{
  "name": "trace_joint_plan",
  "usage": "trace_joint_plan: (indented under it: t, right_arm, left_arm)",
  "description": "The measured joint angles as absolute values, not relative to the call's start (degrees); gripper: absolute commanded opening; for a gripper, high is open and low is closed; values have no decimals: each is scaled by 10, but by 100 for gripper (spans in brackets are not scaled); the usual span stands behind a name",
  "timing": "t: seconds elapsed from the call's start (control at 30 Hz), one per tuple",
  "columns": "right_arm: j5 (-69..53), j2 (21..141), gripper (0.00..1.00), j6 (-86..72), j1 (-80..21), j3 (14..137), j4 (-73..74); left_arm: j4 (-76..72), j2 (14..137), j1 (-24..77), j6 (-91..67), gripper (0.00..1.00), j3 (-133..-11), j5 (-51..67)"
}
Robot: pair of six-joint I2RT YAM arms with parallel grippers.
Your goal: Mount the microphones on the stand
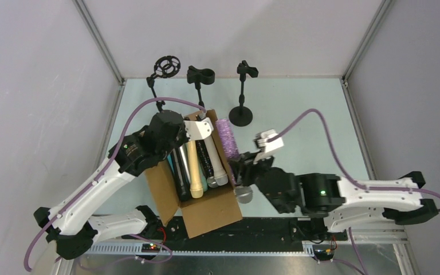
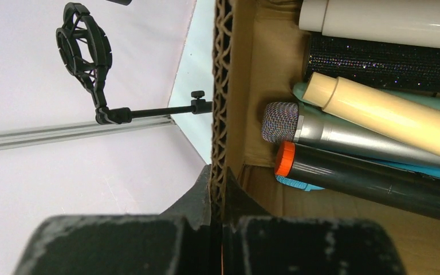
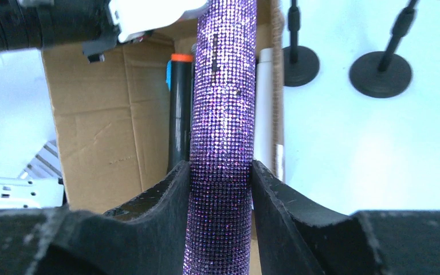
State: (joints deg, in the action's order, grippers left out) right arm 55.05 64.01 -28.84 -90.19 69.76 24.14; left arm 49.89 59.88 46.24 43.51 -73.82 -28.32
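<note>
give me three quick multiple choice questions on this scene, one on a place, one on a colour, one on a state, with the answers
1. Where is the left gripper?
A. on a wall of the cardboard box
B. flat on the table
C. on a stand's base

2. What colour is the tip of the smooth black microphone?
A. green
B. orange
C. white

3. What state is the right gripper in?
A. open and empty
B. shut on a stand
C. shut on the glittery purple microphone

Answers:
1 A, the left wrist view shows its fingers pinching the corrugated edge.
2 B, an orange band rings its end.
3 C, both fingers press the purple barrel.
</note>
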Motion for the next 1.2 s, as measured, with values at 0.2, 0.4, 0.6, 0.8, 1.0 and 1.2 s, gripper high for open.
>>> trace_joint_plan:
  t: [0.2,0.4,0.6,0.8,1.0,1.2]
  right_arm:
    - [599,543,0,-347,-914,697,355]
    - [604,480,0,-412,-871,658,461]
    - [538,476,0,-448,-778,541,476]
    - [461,537,0,-454,-712,435,417]
    - [414,628,0,-454,-680,420,318]
    - [369,730,0,-463,-671,420,222]
  left_arm:
    - [499,599,463,436,0,-738,-283]
    - [499,599,463,436,0,-738,-283]
    - [499,599,463,436,0,-738,-283]
    - [499,599,463,438,0,-738,-283]
    - [499,599,463,438,0,-738,-282]
    - [499,599,463,439,0,-738,-281]
